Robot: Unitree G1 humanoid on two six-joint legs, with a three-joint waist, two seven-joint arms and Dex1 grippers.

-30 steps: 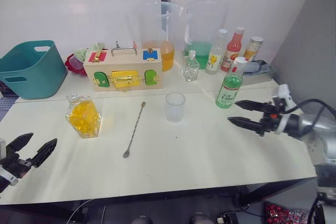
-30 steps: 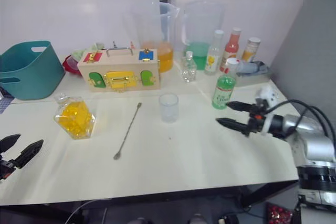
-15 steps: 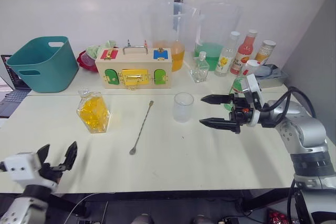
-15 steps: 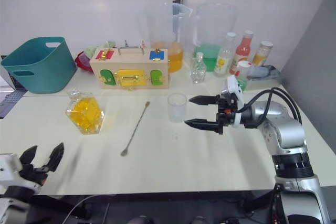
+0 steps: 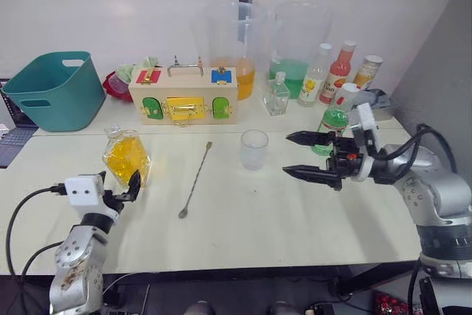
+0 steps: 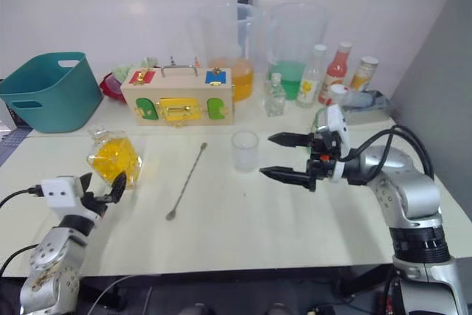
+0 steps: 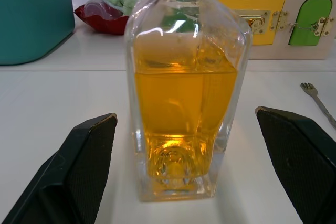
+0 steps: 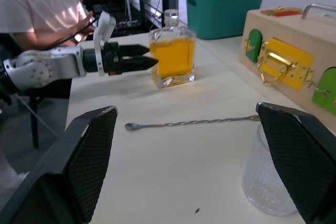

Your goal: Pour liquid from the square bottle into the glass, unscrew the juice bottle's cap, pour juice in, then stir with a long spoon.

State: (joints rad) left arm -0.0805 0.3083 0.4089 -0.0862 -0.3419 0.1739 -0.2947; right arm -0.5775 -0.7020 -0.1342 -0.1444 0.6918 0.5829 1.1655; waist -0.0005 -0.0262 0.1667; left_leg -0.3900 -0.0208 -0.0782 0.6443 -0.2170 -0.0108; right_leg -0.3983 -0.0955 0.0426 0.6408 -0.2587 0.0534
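- The left gripper (image 5: 122, 191) has come up from the front left corner of the tabletop (image 5: 295, 219) and now points at the square bottle (image 5: 126, 156), just beside it. I judge the grasp for the first pour is near.
- Its fingers are spread wide on both sides of the bottle and touch nothing.
- The right gripper (image 5: 306, 157) has moved close to the glass (image 5: 254, 149) at the tabletop's middle. It is wide apart and empty.
- The long spoon (image 5: 195, 180) lies between bottle and glass.
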